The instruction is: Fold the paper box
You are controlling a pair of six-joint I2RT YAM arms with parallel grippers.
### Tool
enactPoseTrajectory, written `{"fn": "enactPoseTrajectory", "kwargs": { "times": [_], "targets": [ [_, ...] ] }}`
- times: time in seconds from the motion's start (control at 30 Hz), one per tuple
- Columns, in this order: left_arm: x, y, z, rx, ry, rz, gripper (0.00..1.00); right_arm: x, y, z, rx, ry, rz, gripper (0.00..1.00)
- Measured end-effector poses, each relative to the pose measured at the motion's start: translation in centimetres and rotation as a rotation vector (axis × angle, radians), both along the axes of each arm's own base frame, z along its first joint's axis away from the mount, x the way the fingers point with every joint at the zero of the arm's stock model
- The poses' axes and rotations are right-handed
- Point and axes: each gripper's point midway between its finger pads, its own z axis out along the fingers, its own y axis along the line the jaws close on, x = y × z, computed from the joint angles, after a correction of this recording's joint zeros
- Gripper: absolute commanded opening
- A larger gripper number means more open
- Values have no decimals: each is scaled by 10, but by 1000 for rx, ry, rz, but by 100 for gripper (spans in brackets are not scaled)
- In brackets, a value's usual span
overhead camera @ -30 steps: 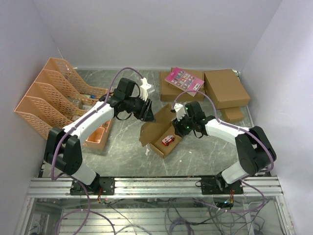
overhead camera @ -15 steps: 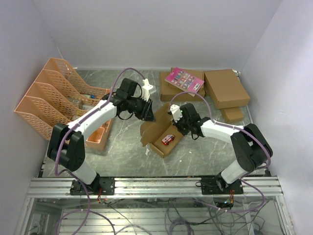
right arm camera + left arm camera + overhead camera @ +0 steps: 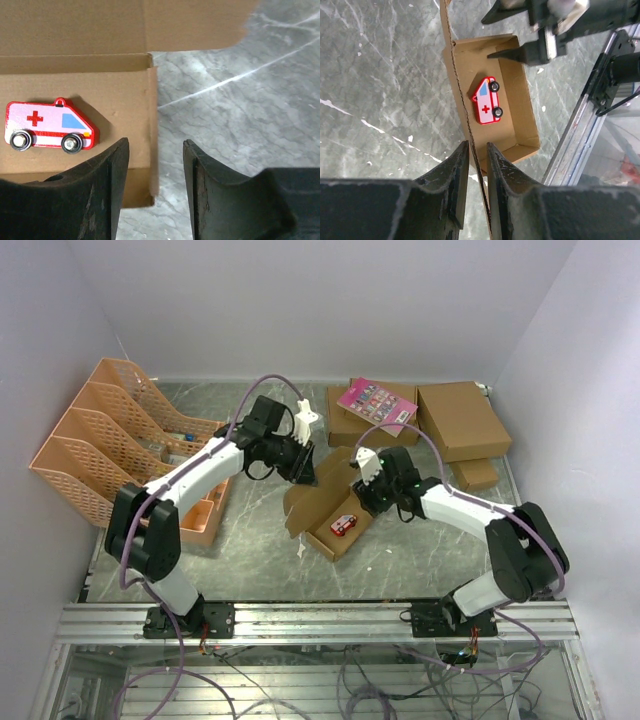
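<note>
Paper box (image 3: 318, 502) sits half-formed at the middle of the grey marble counter (image 3: 250, 555). Its tray is already standing, a toy ambulance (image 3: 487, 100) lies inside, and the lid panel is raised upright along the long side nearest the left arm.

From left: peach mesh file racks (image 3: 105, 435) line the counter's edge. The left gripper (image 3: 478, 146), narrowed, straddles the lid's free edge with the thin card running between its fingers; whether it actually pinches cannot be told. The right gripper (image 3: 155, 144) hovers over the tray's far end, jaws apart and empty, one finger above the tray floor and the other outside it. Behind and to the right lie larger brown boxes (image 3: 462, 420), one carrying a pink booklet (image 3: 377, 403).

The thin, creased card looks light and springy, and would likely bow or tear if squeezed mid-panel. The sounder hold appears to be close to a crease or along a flap's edge, with the tray steadied so the toy does not slide when the lid comes over.
</note>
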Motion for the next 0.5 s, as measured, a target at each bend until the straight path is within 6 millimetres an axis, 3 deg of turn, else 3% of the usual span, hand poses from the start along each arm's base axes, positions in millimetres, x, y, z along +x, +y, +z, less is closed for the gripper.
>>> {"fn": "enactPoseTrajectory", "kwargs": {
  "times": [0.2, 0.33, 0.47, 0.5],
  "targets": [
    [9, 1, 2, 34, -55, -36, 29, 9, -11, 34, 103, -44, -8, 53],
    [15, 1, 6, 52, -107, -76, 28, 17, -25, 69, 196, -108, -3, 79],
    [20, 1, 9, 71, -165, -135, 27, 26, -40, 111, 355, -192, 52, 99],
    [21, 0, 11, 77, -181, -155, 26, 27, -41, 121, 407, -212, 94, 99]
  ]
}}
